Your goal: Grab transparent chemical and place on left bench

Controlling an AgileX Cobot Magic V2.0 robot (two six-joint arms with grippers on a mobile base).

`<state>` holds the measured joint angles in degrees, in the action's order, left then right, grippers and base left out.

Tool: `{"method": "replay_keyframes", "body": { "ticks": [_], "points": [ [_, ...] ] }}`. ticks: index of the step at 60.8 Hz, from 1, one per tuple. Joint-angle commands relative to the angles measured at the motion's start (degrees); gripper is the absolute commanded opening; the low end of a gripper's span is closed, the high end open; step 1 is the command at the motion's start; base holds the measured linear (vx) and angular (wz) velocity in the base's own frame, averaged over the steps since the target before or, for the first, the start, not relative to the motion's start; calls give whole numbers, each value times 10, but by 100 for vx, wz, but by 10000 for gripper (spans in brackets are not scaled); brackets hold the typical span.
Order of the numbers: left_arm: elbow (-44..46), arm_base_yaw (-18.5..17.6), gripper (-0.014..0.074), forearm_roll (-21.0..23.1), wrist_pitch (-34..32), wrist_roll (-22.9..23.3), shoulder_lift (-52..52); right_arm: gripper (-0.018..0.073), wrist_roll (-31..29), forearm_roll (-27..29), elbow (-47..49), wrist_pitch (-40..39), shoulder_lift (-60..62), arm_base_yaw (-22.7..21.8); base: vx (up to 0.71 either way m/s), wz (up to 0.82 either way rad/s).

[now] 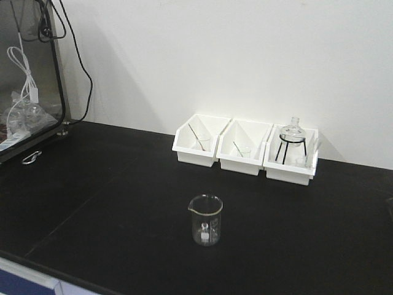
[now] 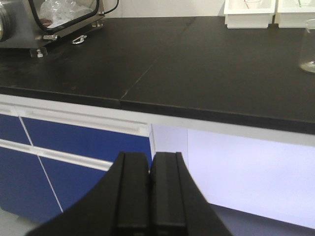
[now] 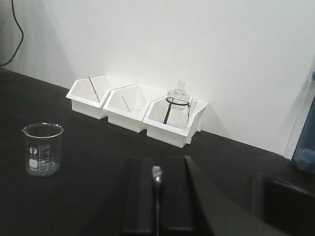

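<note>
Since the glass beaker (image 1: 205,220) stands free before the white bins (image 1: 244,147) and my left gripper (image 2: 150,196) and right gripper (image 3: 157,201) are closed empty, grabbing and placing lie ahead

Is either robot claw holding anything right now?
Nothing. The left gripper and right gripper are shut, empty; the clear glass beaker stands free on the black benchtop.

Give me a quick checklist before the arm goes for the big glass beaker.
1. Beaker upright, alone on the bench: ok.
2. White bins behind it, standing apart: ok.
3. Right gripper open for the grab: not ok, jaws together.
4. Left gripper out of the way, higher than the bench edge: ok.
5. Bare benchtop left of the beaker: ok.
6. Liquid inside the beaker: cannot tell.
</note>
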<state>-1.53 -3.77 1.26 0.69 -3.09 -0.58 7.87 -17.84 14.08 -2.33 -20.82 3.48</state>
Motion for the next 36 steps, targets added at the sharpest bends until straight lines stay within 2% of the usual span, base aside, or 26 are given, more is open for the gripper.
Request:
{"method": "replay_keyframes", "body": {
  "ticks": [1,36],
  "points": [
    [-9,-1,-3,0,-45,4,-11,-7,-3,-3,17,-45,-3,0,31,2],
    [-9,-1,-3,0,-45,4,-11,-7,-3,-3,17,-45,-3,0,24,-3]
  ]
}}
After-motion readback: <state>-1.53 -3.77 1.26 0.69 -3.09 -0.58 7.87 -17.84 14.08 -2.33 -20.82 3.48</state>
